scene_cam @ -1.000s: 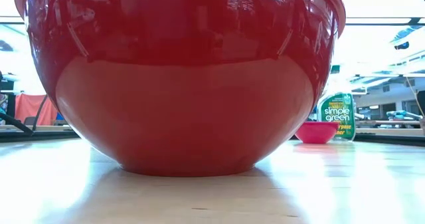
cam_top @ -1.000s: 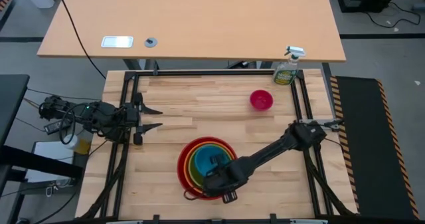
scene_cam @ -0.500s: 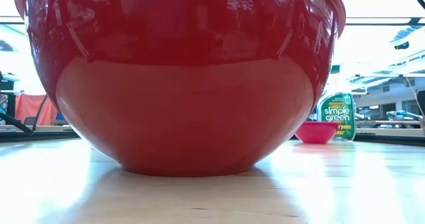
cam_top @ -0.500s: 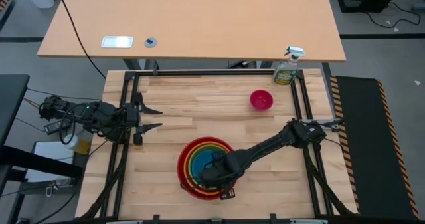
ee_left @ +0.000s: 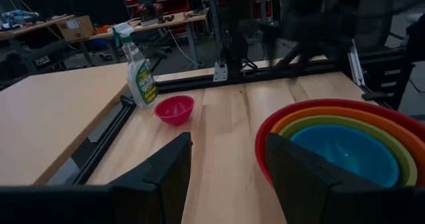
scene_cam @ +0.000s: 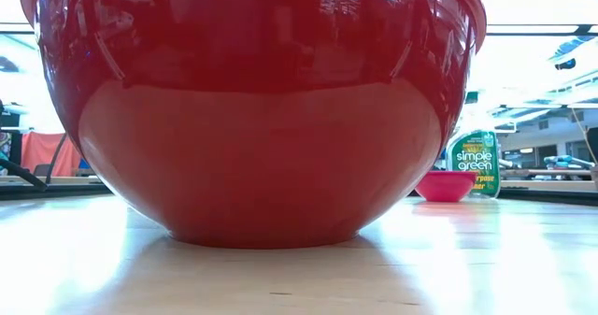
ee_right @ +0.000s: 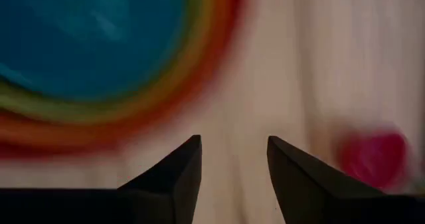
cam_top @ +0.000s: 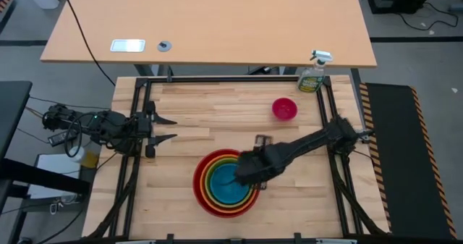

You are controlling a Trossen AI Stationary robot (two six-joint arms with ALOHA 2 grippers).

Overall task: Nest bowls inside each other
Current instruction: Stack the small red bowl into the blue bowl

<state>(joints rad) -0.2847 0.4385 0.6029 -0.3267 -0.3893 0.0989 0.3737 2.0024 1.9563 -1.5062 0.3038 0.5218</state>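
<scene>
Four bowls sit nested near the table's front middle: red (cam_top: pixel 196 187) outermost, then orange (ee_left: pixel 302 115), lime green (ee_left: pixel 312 123) and blue (cam_top: pixel 228 189) innermost. The red bowl (scene_cam: pixel 262 119) rests on its base on the wood. The small pink bowl (cam_top: pixel 284 108) stands alone at the far right, upright. My right gripper (cam_top: pixel 244 173) hangs open over the stack's far right rim, pointing steeply down, with nothing between its fingers (ee_right: pixel 232 147). My left gripper (cam_top: pixel 171 128) waits open at the table's left side, holding nothing.
A green spray bottle (cam_top: pixel 313 74) stands at the far right corner, just behind the pink bowl (ee_left: pixel 174 109). A black frame rail (cam_top: pixel 231 78) runs around the table. Bare wood lies between the stack and the pink bowl.
My right gripper has risen from the near right part of the stack and swung toward the far right, turning about its own axis on the way. The blue bowl has been let go and has settled in the stack's centre; the other nested bowls and the pink bowl have stayed in place.
</scene>
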